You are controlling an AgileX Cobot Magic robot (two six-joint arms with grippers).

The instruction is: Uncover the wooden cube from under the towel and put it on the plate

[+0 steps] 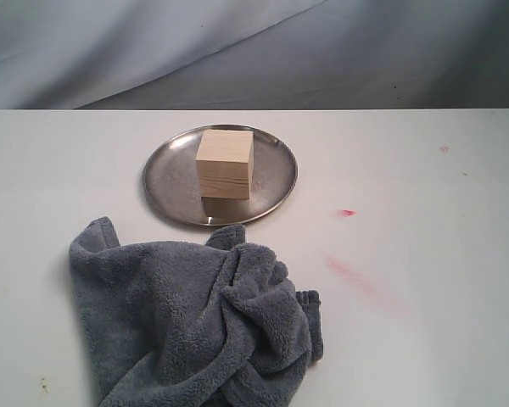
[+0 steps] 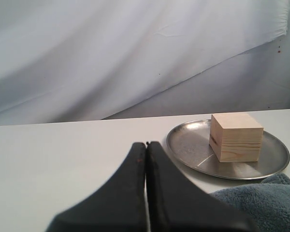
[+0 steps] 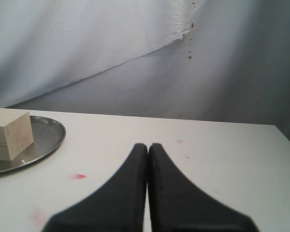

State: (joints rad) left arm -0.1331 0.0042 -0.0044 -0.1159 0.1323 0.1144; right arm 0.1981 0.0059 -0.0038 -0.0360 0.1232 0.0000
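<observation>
The wooden cube [image 1: 225,163] stands upright on the silver plate [image 1: 165,182] at the back middle of the white table. The grey-blue towel [image 1: 187,318] lies crumpled in front of the plate, its upper edge just touching the rim. Neither arm shows in the exterior view. In the left wrist view my left gripper [image 2: 146,144] is shut with nothing in it, well above the table, with the cube [image 2: 236,137], the plate [image 2: 183,141] and a towel corner [image 2: 263,205] off to one side. My right gripper [image 3: 148,145] is shut and empty too; the cube [image 3: 9,134] and plate [image 3: 47,136] sit at that view's edge.
Red smears [image 1: 348,271] mark the white table [image 1: 441,322] right of the towel, with a small red spot [image 1: 346,212] above them. A grey-white cloth backdrop [image 1: 254,51] hangs behind the table's far edge.
</observation>
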